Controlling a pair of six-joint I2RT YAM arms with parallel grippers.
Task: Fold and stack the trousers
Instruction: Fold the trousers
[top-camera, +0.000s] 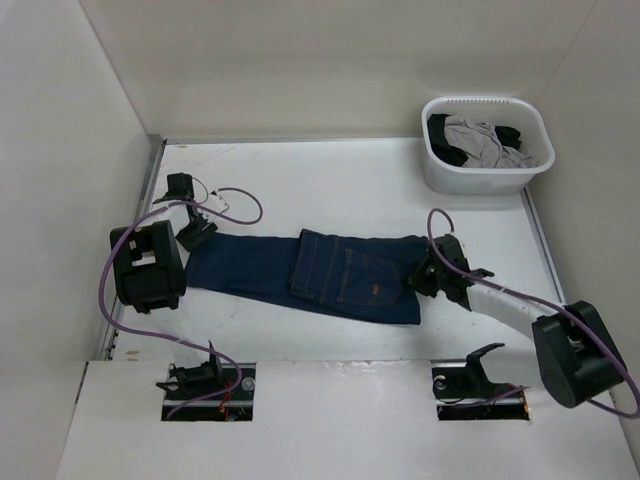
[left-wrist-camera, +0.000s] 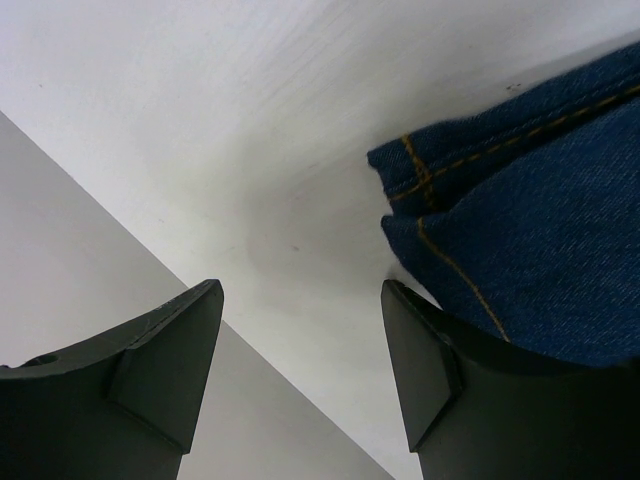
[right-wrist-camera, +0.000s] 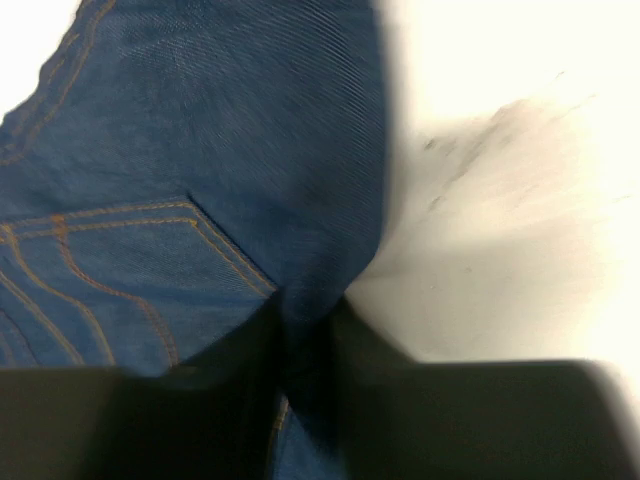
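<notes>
The trousers (top-camera: 330, 275) lie across the middle of the table (top-camera: 330, 185), running left to right, with the waist half doubled over the legs so the back pockets face up. The overhead view shows that whole layout and an arm at each end. It also shows a white basket (top-camera: 482, 180) in the far right corner holding a grey garment (top-camera: 482, 140) and a black garment (top-camera: 443, 132). Neither wrist view shows any of this.

The left gripper (top-camera: 198, 232) sits at the left end by the leg hems. Its wrist view settles what the overhead cannot: the fingers (left-wrist-camera: 170, 350) stand wide apart with only bare table between them. The stitched hem (left-wrist-camera: 500, 200) lies to the right, and the denim runs down behind the right finger.

The right gripper (top-camera: 428, 277) is at the right edge of the folded waist part. From above its jaws are hard to read. Its wrist view, though blurred, shows the two dark fingers (right-wrist-camera: 200, 400) drawn close together and pinching a fold of blue denim, with a pocket's orange stitching (right-wrist-camera: 120, 260) just left of them and white table to the right.
</notes>
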